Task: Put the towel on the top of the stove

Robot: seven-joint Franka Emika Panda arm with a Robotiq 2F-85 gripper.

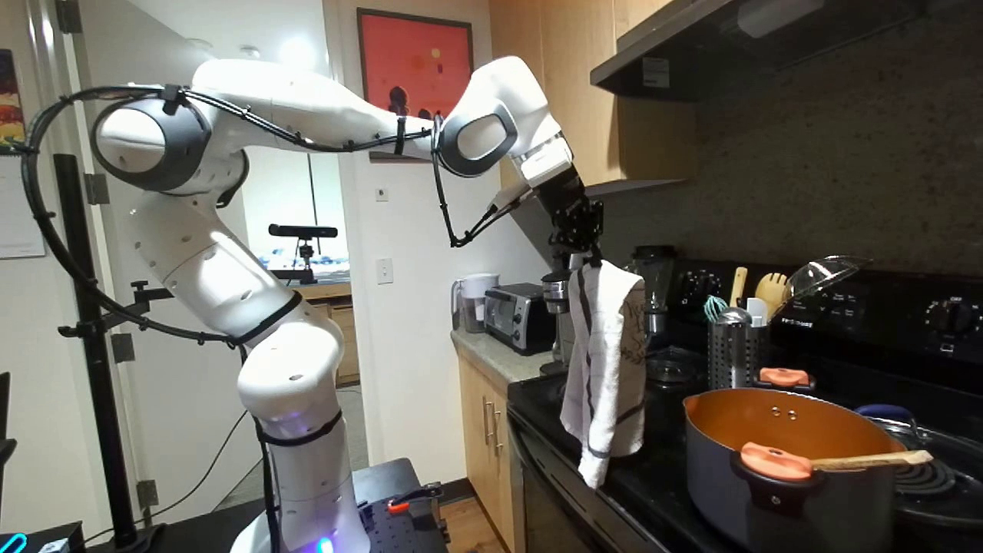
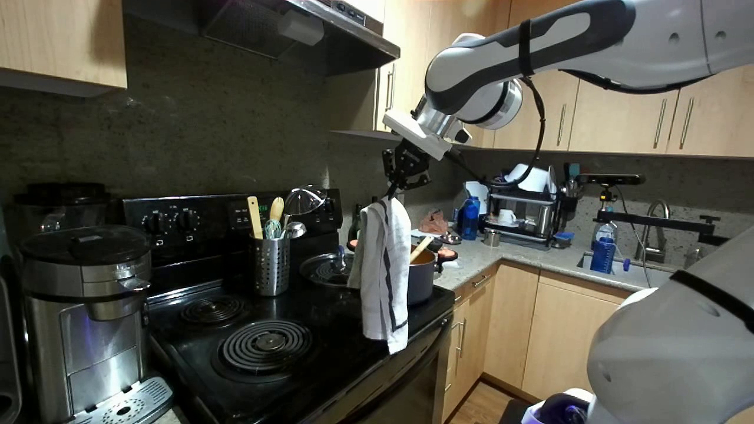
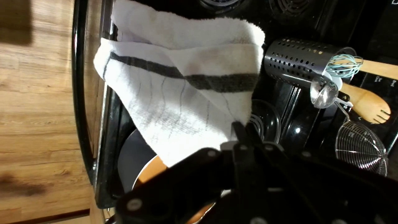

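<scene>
Dark and speckled, one backsplash (image 2: 224,135) is seen behind one black stove (image 2: 330,335), above which one metal range hood (image 2: 353,35) is fixed. Beside the stove, one coffee machine (image 2: 103,353) with a silvery metallic front is stood. Two flat, spiral burners (image 2: 268,343) are shown bare on the stove's top, and one round, see-through lid (image 2: 324,272) with a blue handle is laid at the stove's rear. Also toward that rear, one perforated metal cylinder (image 2: 273,268) is filled with two wooden utensils (image 1: 770,292), one teal whisk (image 1: 714,308), one shiny ladle (image 1: 735,316) and one bowl-shaped wire strainer (image 3: 362,149) (one white piece (image 1: 757,310) among them is too hidden to be named). At the stove's front, one round pot (image 1: 837,511) is set, grey outside and smooth orange inside; it is fitted with two orange-gripped handles (image 1: 776,462), and one tilted wooden shaft (image 1: 872,461) is seen at its rim. Above the stove's front edge, one white towel (image 1: 607,369), napped and crossed by dark stripes, is suspended in long folds; whether the stove is touched by its lower corner cannot be told. At its upper end the towel is pinched by one black gripper (image 2: 392,191), held up over the stove by one white arm (image 1: 299,100). The jaws are pressed nearly together on bunched cloth, and two slim fingers (image 3: 240,135) are seen side by side in the wrist view.
</scene>
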